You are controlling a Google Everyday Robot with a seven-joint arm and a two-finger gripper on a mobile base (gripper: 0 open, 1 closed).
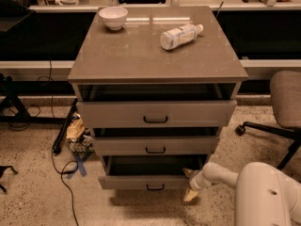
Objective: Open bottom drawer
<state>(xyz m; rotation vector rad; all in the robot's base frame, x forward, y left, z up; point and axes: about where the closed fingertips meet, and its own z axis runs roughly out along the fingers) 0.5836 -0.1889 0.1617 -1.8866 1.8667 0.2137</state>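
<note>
The bottom drawer (136,181) is the lowest of three grey-brown drawers in the cabinet. Its flat front with a small black bar handle (155,187) stands pulled out, and a dark gap shows its inside above the front. My gripper (190,185) is at the drawer's right front corner, at the end of my white arm (221,174) that reaches in from the lower right. One pale finger (190,194) points down toward the floor beside the drawer front.
The middle drawer (155,145) and top drawer (155,113) are also slightly open. A white bowl (113,17) and a lying bottle (180,35) rest on the cabinet top. An office chair (282,112) stands right. Cables and clutter (77,135) lie left on the floor.
</note>
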